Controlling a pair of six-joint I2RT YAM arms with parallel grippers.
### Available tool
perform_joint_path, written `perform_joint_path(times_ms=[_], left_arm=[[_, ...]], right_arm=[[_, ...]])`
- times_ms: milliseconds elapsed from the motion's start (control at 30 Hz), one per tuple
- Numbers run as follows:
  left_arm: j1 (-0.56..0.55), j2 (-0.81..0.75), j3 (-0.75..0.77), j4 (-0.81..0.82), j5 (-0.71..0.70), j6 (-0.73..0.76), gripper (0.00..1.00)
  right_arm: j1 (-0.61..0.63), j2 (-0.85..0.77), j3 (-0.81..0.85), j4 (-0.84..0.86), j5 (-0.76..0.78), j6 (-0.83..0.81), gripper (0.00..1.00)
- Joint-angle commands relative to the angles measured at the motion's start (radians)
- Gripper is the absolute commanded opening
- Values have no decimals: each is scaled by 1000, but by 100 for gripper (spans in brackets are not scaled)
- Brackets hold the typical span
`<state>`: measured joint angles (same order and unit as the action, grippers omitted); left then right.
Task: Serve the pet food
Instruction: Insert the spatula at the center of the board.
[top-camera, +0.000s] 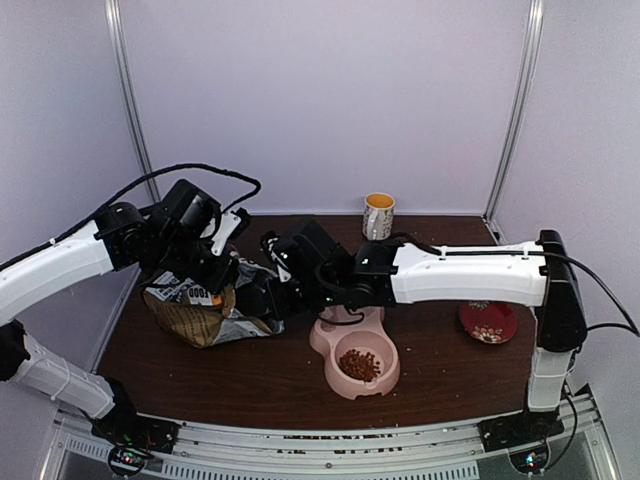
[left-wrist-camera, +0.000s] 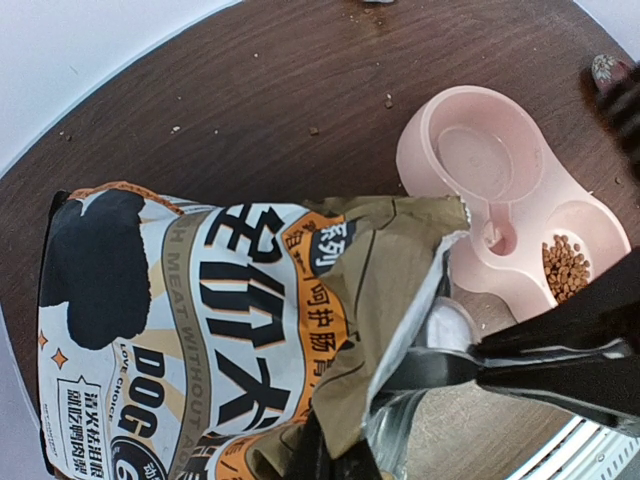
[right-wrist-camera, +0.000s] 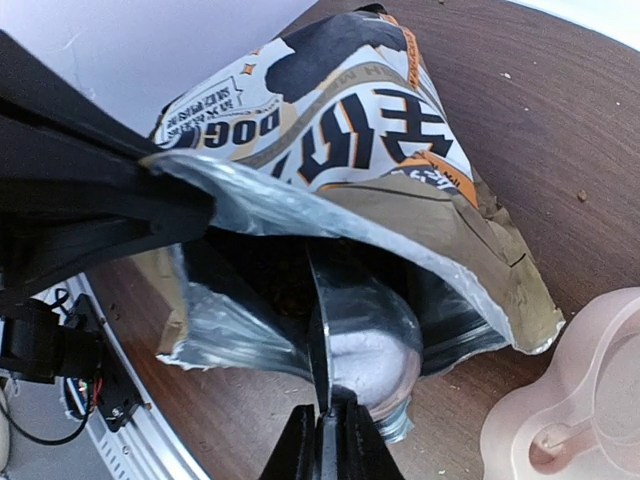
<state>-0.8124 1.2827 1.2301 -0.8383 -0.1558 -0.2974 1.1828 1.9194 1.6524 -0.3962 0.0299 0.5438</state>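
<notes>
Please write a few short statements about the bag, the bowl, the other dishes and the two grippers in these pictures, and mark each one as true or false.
1. The pet food lies in only one compartment of the pink double bowl. True.
2. The bag is sealed. False: its mouth is open, and the left gripper is shut on its edge.
3. The mug stands at the far edge of the table, apart from the bowl. True.
4. The red plate sits left of the bowl. False: it is on the right, near the right arm's base.
5. The right gripper hangs open over the bowl. False: it is shut on what looks like a clear scoop at the bag's mouth.
</notes>
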Motion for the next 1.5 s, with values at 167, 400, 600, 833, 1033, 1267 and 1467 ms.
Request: perform_joint_path(times_ms=[167, 400, 600, 833, 1033, 1267, 1467], left_arm=[[16, -57, 11, 94, -40, 2, 0], [16, -64, 9, 99, -32, 1, 0], [16, -71, 5, 109, -18, 6, 0], [16, -70, 3, 112, -11, 9, 0], [16, -65, 3, 113, -10, 9, 0], [16, -63, 3, 112, -10, 7, 0], [16, -65, 2, 113, -11, 7, 0]], right_arm=[[3, 156, 96, 94, 185, -7, 0], [-5, 261, 163, 121, 265, 23, 0], [-9, 408, 286, 63, 194, 36, 0], [2, 473, 320, 67, 25, 64, 0], [10, 408, 201, 192, -124, 122, 0], [8, 317, 66, 388, -228, 218, 0], [0, 275, 15, 468, -251, 254, 0]])
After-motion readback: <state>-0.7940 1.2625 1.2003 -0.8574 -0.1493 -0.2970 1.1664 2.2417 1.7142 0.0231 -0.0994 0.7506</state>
